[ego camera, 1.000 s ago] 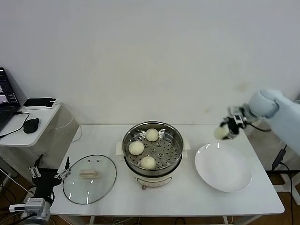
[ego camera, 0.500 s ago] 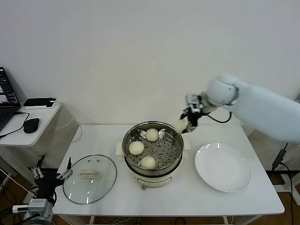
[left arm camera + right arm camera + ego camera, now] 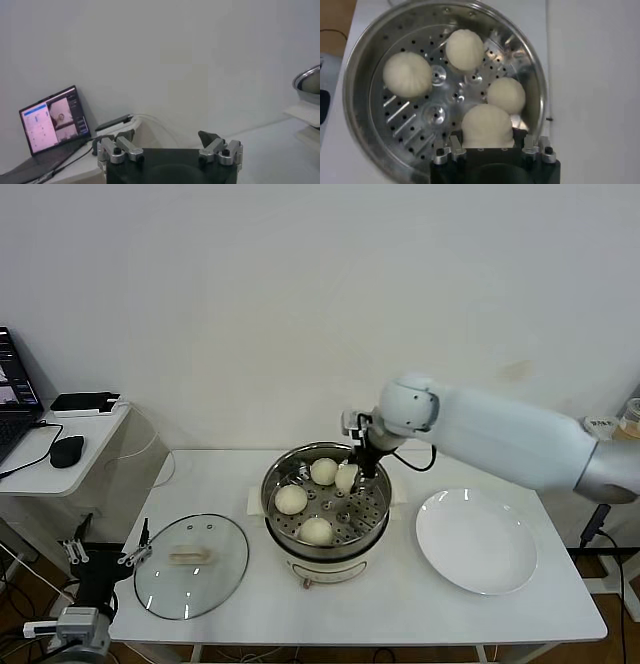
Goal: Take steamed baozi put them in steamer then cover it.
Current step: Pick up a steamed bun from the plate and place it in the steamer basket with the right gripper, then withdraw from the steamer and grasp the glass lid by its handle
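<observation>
The white rectangular desk carries everything. At its middle stands the steamer, a round shiny stainless-steel pot with a perforated tray on a cream-white electric base. Near it, toward the robot's right, lies a flat round white plate with nothing on it. Toward the robot's left, apart from the pot, the cover, a round clear glass lid with a metal rim and cream-white handle, rests flat on the desk.

Three small round cream-white steamed baozi sit on the perforated tray. The fourth baozi is clamped in the right tool, which hangs over the far right part of the tray, just inside the rim; its fingers are closed on the bun's sides.

The left tool is parked high beside the desk's left end, fingers spread wide and holding nothing.

By my reading, loading is nearly finished: with the plate bare, only this last bun needs setting down and releasing. After that the whole covering step is left, since the lid is untouched on the desk.
</observation>
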